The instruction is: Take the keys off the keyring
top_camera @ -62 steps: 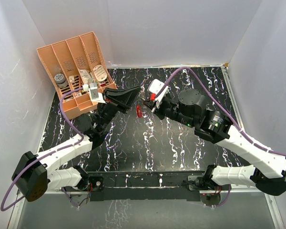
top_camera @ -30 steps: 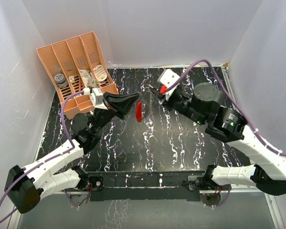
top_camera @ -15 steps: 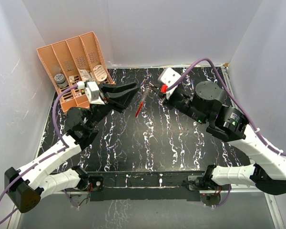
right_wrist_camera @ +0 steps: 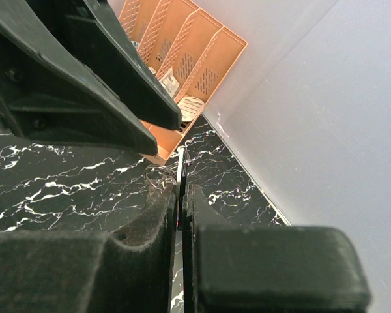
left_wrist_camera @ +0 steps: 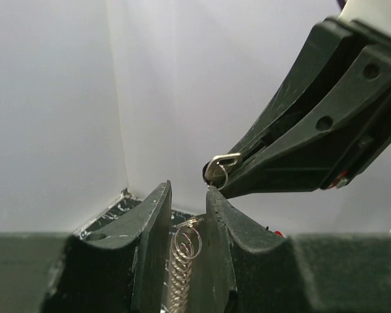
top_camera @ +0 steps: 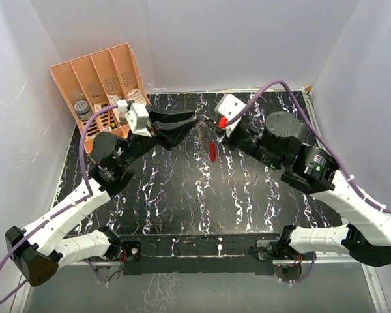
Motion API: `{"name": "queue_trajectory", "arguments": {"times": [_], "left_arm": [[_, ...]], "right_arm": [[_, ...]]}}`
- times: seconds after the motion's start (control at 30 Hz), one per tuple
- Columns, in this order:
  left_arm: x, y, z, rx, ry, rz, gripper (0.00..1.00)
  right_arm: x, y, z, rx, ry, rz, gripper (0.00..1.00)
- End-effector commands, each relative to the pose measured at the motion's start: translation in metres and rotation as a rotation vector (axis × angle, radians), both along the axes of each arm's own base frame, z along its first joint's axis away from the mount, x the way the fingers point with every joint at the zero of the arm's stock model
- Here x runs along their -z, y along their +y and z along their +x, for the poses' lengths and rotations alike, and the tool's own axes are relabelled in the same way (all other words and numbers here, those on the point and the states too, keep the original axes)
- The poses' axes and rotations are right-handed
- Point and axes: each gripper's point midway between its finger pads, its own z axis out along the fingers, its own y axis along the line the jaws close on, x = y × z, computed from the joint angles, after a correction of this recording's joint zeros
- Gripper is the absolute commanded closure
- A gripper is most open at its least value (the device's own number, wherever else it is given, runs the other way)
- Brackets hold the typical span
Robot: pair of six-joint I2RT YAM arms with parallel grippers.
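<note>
My right gripper (top_camera: 208, 122) is shut on the small silver key (left_wrist_camera: 221, 166), which shows edge-on between its pads in the right wrist view (right_wrist_camera: 181, 171). The keyring's thin wire is pulled out into a long coil (top_camera: 201, 135) that hangs down from the key. The red oval tag (top_camera: 212, 151) dangles at the coil's lower end, above the table. My left gripper (top_camera: 195, 122) is tip to tip with the right one, jaws a little apart. The coil (left_wrist_camera: 182, 261) runs down through the gap between its fingers (left_wrist_camera: 153, 222).
A peach organiser (top_camera: 85, 78) with small items stands at the back left, close behind the left arm, and shows in the right wrist view (right_wrist_camera: 182, 59). The black marbled table (top_camera: 247, 195) is walled in white at the back and both sides.
My left gripper has moved right and up until it meets the right gripper's tips. The red tag has swung right and now hangs below the stretched coil. The right arm has risen.
</note>
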Motion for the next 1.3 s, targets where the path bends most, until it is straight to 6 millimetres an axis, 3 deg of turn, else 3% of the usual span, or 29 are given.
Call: {"name": "queue_trajectory", "arguments": {"times": [0.0, 0.37, 0.8, 0.97, 1.27], "left_arm": [[-0.010, 0.000, -0.005, 0.014, -0.040, 0.017, 0.72], [-0.004, -0.001, -0.009, 0.041, -0.025, 0.010, 0.72], [-0.002, 0.017, -0.013, -0.023, -0.017, -0.020, 0.72], [-0.003, 0.008, -0.023, 0.059, -0.007, 0.001, 0.73], [0.011, -0.005, -0.015, 0.087, 0.020, 0.030, 0.74]], "right_arm": [[-0.023, -0.002, -0.004, -0.012, -0.046, 0.072, 1.00], [-0.017, 0.000, -0.003, -0.014, -0.036, 0.066, 1.00], [-0.014, -0.001, -0.003, -0.008, -0.034, 0.062, 1.00], [-0.015, -0.001, -0.003, -0.008, -0.036, 0.066, 1.00], [-0.014, 0.001, -0.004, -0.022, -0.033, 0.068, 1.00]]}}
